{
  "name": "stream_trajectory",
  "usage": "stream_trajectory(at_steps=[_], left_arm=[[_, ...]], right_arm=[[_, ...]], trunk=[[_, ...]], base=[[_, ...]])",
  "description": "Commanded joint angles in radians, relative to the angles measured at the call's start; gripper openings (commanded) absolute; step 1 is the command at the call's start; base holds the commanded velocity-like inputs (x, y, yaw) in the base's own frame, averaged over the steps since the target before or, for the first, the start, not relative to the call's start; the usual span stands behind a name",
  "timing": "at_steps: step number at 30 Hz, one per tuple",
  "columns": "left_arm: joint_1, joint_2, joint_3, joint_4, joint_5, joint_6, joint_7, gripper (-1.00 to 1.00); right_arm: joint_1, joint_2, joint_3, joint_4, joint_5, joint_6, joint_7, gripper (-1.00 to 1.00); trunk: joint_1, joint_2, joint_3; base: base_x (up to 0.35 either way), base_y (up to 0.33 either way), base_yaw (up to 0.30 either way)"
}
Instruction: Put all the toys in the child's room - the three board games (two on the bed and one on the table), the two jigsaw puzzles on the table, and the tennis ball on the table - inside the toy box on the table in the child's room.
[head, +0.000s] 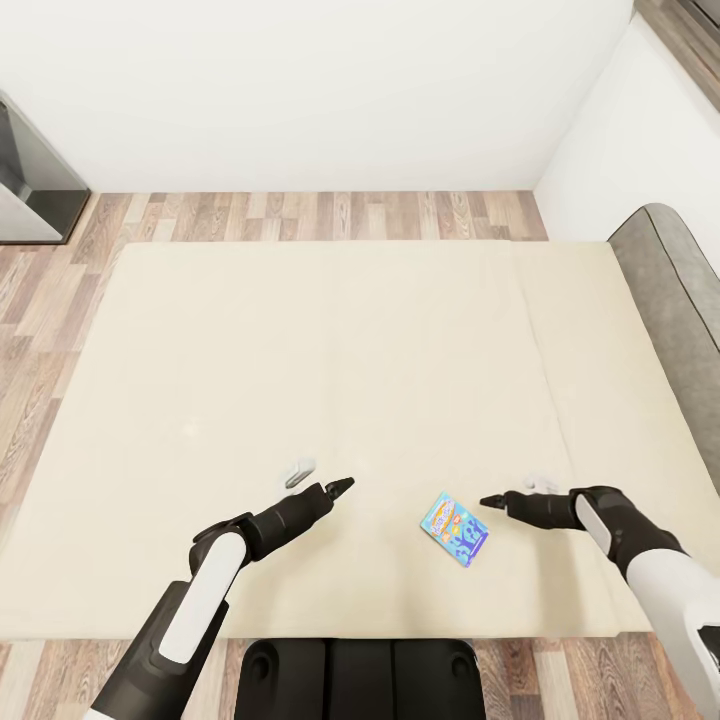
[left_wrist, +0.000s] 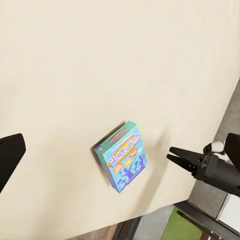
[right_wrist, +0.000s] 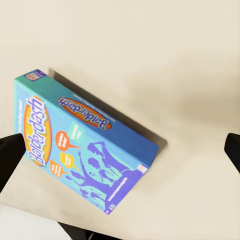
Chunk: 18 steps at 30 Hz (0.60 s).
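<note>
A small blue board game (head: 455, 527) lies flat on the beige mattress of the bed (head: 300, 350), near its front edge. My right gripper (head: 487, 500) hovers just to the right of the box, open, with nothing between its fingers. In the right wrist view the box (right_wrist: 75, 145) lies close below, between the spread fingertips (right_wrist: 10, 157). My left gripper (head: 345, 485) is open and empty, a hand's width to the left of the box. The left wrist view shows the box (left_wrist: 122, 155) on the mattress with the right gripper (left_wrist: 172, 155) beside it. The toy box and the table are out of view.
A grey headboard (head: 670, 290) closes the bed's right side. Wood floor (head: 320, 215) runs behind and to the left of the bed, up to white walls. A dark grey piece of furniture (head: 35, 180) stands at the far left. My base (head: 360, 680) is against the bed's front edge.
</note>
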Motion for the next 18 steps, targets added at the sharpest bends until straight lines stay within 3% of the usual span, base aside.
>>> stream_trajectory(at_steps=[1, 18], left_arm=[[0.000, 0.000, 0.000, -0.001, 0.011, 0.003, 0.009, 1.00], [-0.001, 0.000, -0.001, -0.001, 0.011, 0.003, 0.009, 1.00]], right_arm=[[0.000, 0.000, -0.003, 0.000, -0.003, 0.007, 0.001, 1.00], [0.000, 0.027, -0.001, 0.006, 0.005, 0.003, -0.005, 1.00]], trunk=[[0.001, -0.002, -0.001], [0.001, -0.002, -0.001]], base=[[0.000, 0.000, 0.000], [0.000, 0.000, 0.000]])
